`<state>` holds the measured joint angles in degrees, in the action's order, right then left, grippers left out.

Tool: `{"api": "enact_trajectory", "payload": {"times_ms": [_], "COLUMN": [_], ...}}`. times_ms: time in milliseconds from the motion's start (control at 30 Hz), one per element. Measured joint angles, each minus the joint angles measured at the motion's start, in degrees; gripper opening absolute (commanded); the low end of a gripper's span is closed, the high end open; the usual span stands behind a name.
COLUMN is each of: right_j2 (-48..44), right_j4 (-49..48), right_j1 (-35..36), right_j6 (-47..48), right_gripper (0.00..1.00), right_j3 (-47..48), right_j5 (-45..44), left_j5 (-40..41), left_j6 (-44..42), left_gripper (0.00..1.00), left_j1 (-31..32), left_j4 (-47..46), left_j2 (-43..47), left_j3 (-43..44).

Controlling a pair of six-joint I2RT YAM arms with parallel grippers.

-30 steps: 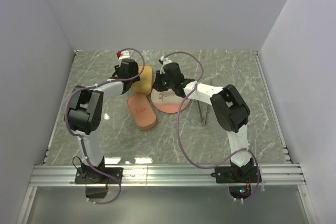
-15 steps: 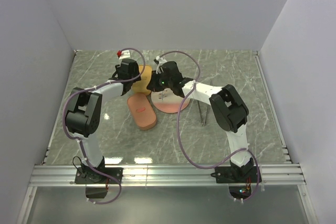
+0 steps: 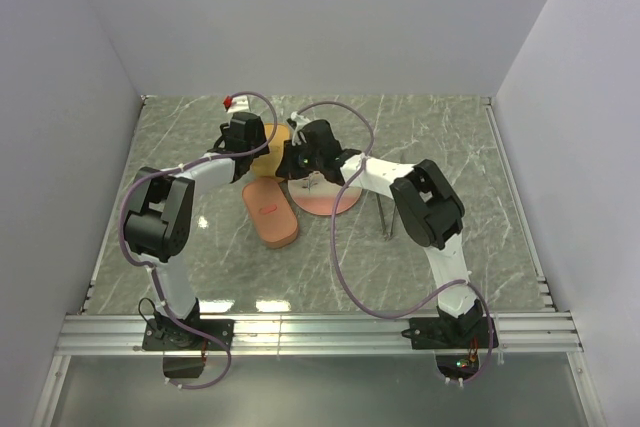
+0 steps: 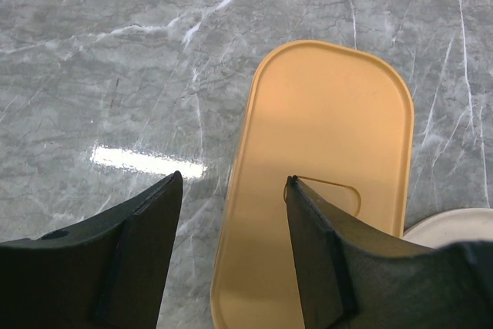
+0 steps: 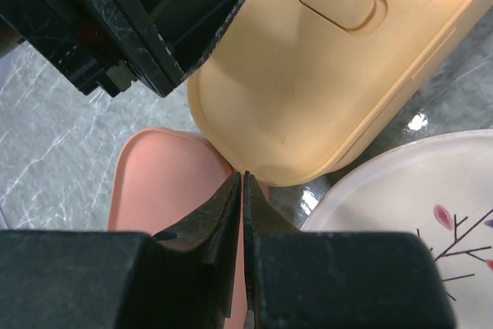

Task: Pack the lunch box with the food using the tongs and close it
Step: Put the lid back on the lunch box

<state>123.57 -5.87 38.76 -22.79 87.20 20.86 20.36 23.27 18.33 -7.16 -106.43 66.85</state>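
The yellow lunch box [image 3: 275, 152] lies with its lid on [image 4: 331, 136] at the table's middle back. In the left wrist view my left gripper [image 4: 234, 177] hangs open above it, one finger over the lid and the other over the marble beside its left edge. My right gripper [image 5: 243, 179] is shut on nothing, its tips at the box's rounded near end [image 5: 308, 98], between the box and a salmon-pink oval piece [image 5: 166, 182]. The grey tongs [image 3: 385, 212] lie on the table right of the plate. No food shows in any view.
The cream plate with pink sprigs [image 3: 335, 197] sits right of the box, and its rim shows in both wrist views [image 5: 416, 198]. The salmon-pink oval piece [image 3: 272, 212] lies flat in front of the box. Grey marble table [image 4: 92, 75] stretches to the left.
My right gripper has moved left from over the plate to the near end of the yellow box, staying shut. The left gripper has barely moved.
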Motion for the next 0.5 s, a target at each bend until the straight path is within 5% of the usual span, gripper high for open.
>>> {"api": "enact_trajectory", "payload": {"times_ms": [500], "right_j2": [2.5], "right_j4": [0.0], "right_j1": [0.0], "right_j6": [0.1], "right_gripper": [0.12], "right_j3": [2.9], "right_j5": [-0.3], "left_j5": [-0.8], "left_j6": [0.0], "left_gripper": [0.60], "left_j1": [0.0], "left_j4": [0.0], "left_j2": [0.0], "left_j3": [0.0]}}
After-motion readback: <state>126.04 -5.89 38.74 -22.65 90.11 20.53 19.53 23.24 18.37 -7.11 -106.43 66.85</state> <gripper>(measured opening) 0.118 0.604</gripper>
